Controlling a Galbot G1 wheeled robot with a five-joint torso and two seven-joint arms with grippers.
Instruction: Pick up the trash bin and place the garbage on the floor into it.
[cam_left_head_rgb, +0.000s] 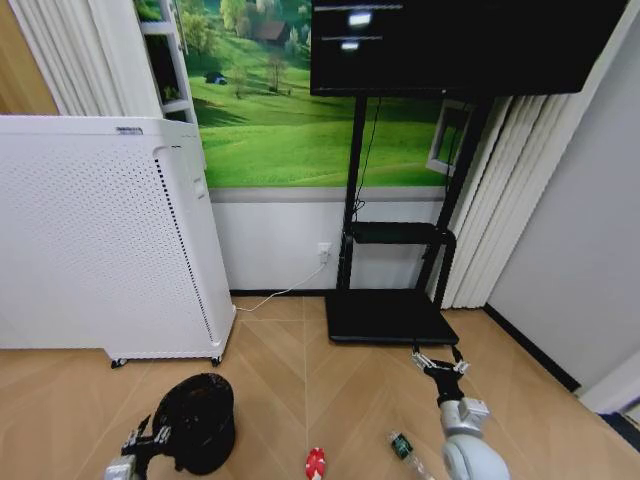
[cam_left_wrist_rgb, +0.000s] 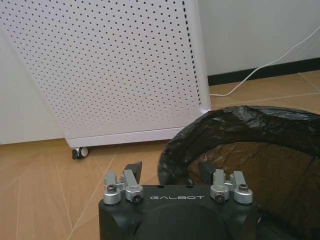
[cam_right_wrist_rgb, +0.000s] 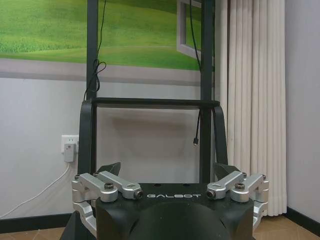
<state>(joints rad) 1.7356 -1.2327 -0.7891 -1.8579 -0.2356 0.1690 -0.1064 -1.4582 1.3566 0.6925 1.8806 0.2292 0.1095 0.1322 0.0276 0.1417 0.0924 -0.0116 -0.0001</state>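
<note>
Down at the bottom left of the head view, the left gripper (cam_left_head_rgb: 152, 437) sits right at the rim of the trash bin (cam_left_head_rgb: 203, 420), jaws spread, one finger outside the mesh wall and the other over the lined rim. The left wrist view backs that up: the left gripper (cam_left_wrist_rgb: 167, 174) straddles the near edge of the trash bin (cam_left_wrist_rgb: 240, 150), black liner crinkled over the rim, not clenched on it yet. The bin stands upright on the wood floor, just in front of the white perforated appliance (cam_left_head_rgb: 100, 240).

Bottom centre of the head view, a crushed red-and-white piece (cam_left_head_rgb: 315, 464) lies on the floor, a little right of the bin. Further right, near the bottom edge, the small green bottle (cam_left_head_rgb: 402, 446) lies on its side, just beside the right arm.

Lower right, the right gripper (cam_left_head_rgb: 438, 363) hangs above the floor, jaws released and holding nothing. In the right wrist view the right gripper (cam_right_wrist_rgb: 167, 172) stands wide, facing the black stand (cam_right_wrist_rgb: 92, 125).

Beyond, at centre frame, the stand's base plate (cam_left_head_rgb: 390, 318) rests on the floor, a white cable (cam_left_head_rgb: 275, 296) running along the wall to the appliance. Up top, the dark screen (cam_left_head_rgb: 460, 45) hangs before a green landscape mural (cam_left_head_rgb: 270, 110).
</note>
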